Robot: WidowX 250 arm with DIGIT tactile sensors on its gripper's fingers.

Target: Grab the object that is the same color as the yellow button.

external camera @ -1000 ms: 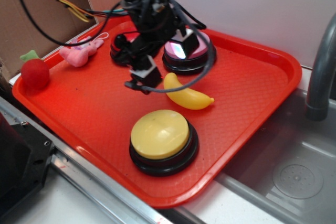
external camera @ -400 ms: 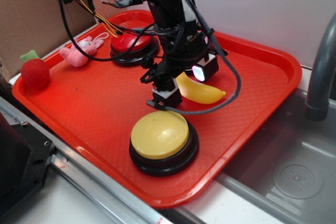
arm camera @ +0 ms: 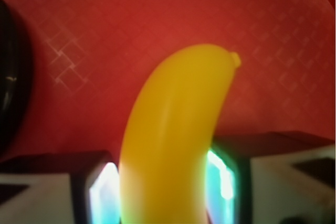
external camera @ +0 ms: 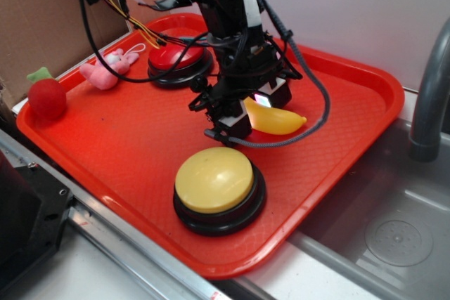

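Gripper point(external camera: 247, 112) low over the tray point(external camera: 126, 138), just behind the yellow button point(external camera: 214, 180); fingers point(arm camera: 231, 179) on both sides of the banana point(external camera: 275, 121), seemingly pressed to it in the wrist view; banana's tip pointing away from the button; red button point(external camera: 176, 57) farther back; plush rabbit point(external camera: 105, 69) and strawberry point(external camera: 46, 96) well to the button's left.

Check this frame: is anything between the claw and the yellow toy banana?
Nothing visible. The wrist view shows the banana running straight between the two fingers, over bare red tray. In the exterior view the claw sits at the banana's left end.
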